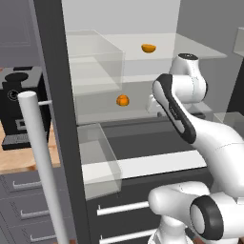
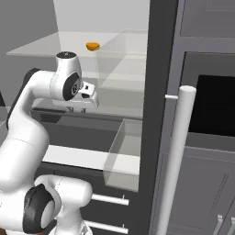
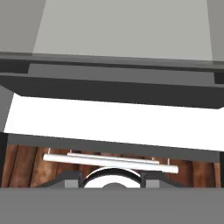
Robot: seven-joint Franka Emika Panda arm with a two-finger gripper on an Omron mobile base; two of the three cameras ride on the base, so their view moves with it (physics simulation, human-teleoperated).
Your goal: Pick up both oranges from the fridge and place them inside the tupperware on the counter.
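**Open fridge, oranges beyond the arm**

The fridge [image 1: 52, 71] stands open, with pale walls and glass shelves. The gripper [image 2: 87, 98] is inside at middle height; whether it is open or closed, I cannot tell. One orange [image 1: 122, 100] lies just left of it, apart. The second orange [image 1: 148, 48] sits on the shelf above.

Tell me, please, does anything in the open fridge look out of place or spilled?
Nothing stands out. One orange sits on the upper glass shelf and the other orange on the shelf below, both inside the fridge; nothing looks spilled or damaged.
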